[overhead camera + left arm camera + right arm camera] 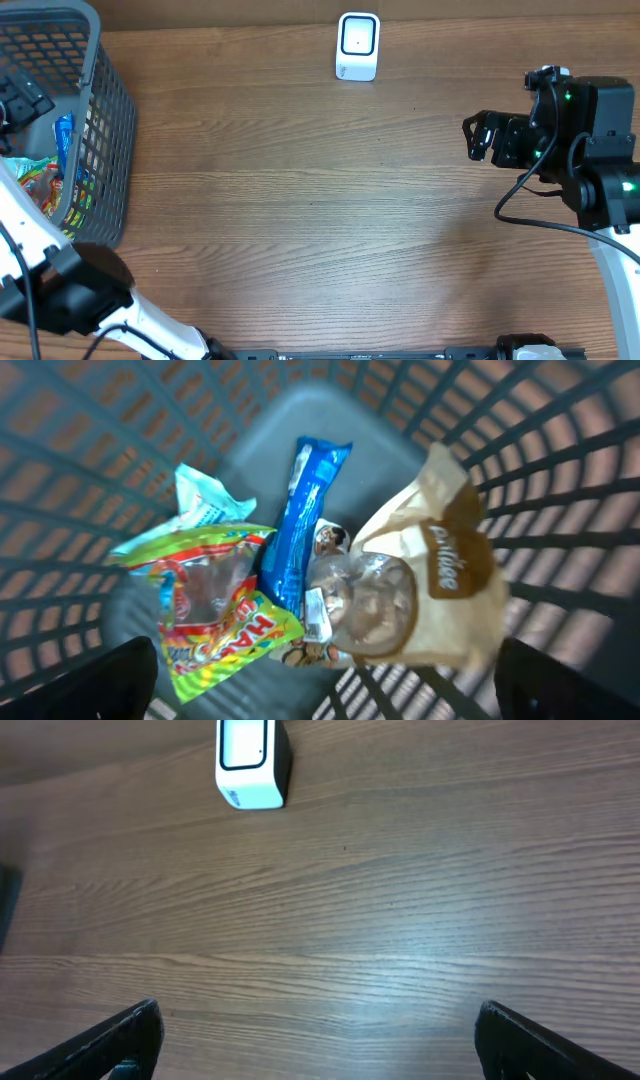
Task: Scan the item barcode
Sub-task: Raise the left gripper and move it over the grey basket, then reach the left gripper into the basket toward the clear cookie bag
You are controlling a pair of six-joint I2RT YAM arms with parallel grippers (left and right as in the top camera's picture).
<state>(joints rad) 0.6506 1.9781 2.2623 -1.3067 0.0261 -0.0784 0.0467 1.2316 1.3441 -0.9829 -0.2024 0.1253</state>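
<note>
Readable only in part: red "HAR" on the colourful candy bag point(215, 630). White script on the beige pouch point(440, 610), on its brown label, too blurred to make out. Markings on the barcode scanner point(357, 45) too small.

We see a white scanner point(252, 762) far off on the table point(400, 900). Our gripper point(318, 1030) hangs with jaws wide apart.

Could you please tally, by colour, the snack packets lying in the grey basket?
Blue packet: 1
Multicoloured Haribo bag: 1
Pale teal packet: 1
Beige bag with a brown label: 1
Total: 4 in plain sight; another may lie partly hidden beneath them.
</note>
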